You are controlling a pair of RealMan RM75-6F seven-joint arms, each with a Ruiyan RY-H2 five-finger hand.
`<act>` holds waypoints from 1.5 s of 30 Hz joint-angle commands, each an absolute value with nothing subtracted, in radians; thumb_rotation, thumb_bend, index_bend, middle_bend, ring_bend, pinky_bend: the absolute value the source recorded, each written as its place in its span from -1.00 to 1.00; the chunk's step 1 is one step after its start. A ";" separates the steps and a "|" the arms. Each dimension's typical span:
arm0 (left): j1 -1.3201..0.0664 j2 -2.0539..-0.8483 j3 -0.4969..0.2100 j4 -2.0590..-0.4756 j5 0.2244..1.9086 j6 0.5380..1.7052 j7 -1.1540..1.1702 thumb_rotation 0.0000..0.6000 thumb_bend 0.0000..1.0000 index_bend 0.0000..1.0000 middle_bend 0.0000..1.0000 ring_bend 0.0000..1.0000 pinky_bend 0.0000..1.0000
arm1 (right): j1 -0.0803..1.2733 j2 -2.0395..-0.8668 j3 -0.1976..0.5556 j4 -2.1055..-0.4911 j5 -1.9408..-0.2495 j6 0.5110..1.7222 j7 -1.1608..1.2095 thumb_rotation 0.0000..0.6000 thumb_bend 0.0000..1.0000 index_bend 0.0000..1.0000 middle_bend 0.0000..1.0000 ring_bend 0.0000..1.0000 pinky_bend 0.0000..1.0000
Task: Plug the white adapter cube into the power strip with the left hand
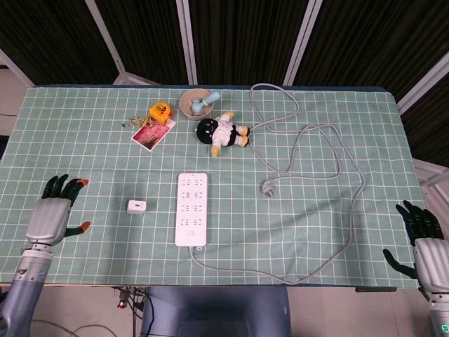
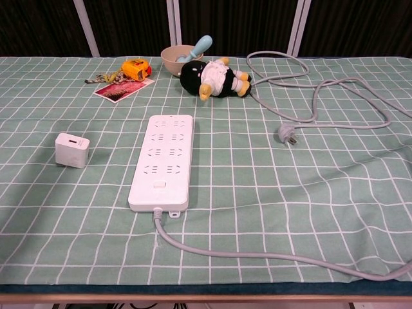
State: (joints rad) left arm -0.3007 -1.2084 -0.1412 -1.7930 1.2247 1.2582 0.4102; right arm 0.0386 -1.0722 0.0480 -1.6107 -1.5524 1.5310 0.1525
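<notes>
Left hand (image 1: 50,219) sits over the bench's left edge, near the front corner, fingers (image 1: 63,185) spread and holding nothing. Seen in the head view only.

Adapter (image 2: 72,150): one white cube, resting on the green cloth (image 1: 337,140) in the left front part of the bench, between the left hand and the strip (image 2: 161,161), apart from both. A small port shows on its top face. Prongs not visible; cannot tell which face carries them.

Handling, judged: small rigid plastic block, likely light, smooth-sided, so somewhat slippery. Not fragile. Best taken by two opposite side faces, thumb against fingers, leaving the prong face free. It may need turning in hand before insertion.

Strip: one, white, lying lengthwise from mid-bench toward the front edge, sockets up, all empty. Stiff and flat; being loose on cloth, it could slide under pushing force. Its grey cable (image 2: 257,257) leaves the front end, runs along the front edge, loops up the right side and ends in one loose plug (image 2: 286,134), right of the strip.

Near the back edge, left to right: one tape measure (image 1: 161,111), one card (image 1: 152,133), one bowl (image 1: 194,103), one plush toy (image 1: 221,131).

Right hand (image 1: 426,249) at the right front corner, fingers apart, holding nothing.
</notes>
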 commanded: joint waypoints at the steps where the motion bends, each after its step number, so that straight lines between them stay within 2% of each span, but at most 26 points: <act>1: -0.365 -1.227 -0.172 -1.843 1.114 1.201 0.530 1.00 -0.64 -0.54 -0.51 -1.00 -1.00 | 0.039 -1.072 0.049 -1.611 -1.551 1.530 0.154 1.00 -0.31 -0.92 -1.00 -1.00 -1.00; 8: -0.442 -1.286 -0.197 -1.879 0.967 1.194 0.694 1.00 -0.54 -0.38 -0.40 -0.99 -0.97 | 0.039 -1.070 0.049 -1.613 -1.548 1.527 0.162 1.00 -0.31 -0.92 -1.00 -1.00 -1.00; 22: -0.633 -1.431 -0.234 -1.872 0.610 1.259 1.013 1.00 -0.53 -0.36 -0.38 -0.99 -0.97 | 0.040 -1.066 0.050 -1.620 -1.544 1.523 0.181 1.00 -0.30 -0.92 -1.00 -1.00 -1.00; 45: -0.713 -1.524 -0.194 -1.788 0.530 1.279 0.987 1.00 -0.41 -0.23 -0.25 -0.93 -0.95 | 0.038 -1.064 0.049 -1.622 -1.548 1.527 0.189 1.00 -0.30 -0.92 -1.00 -1.00 -1.00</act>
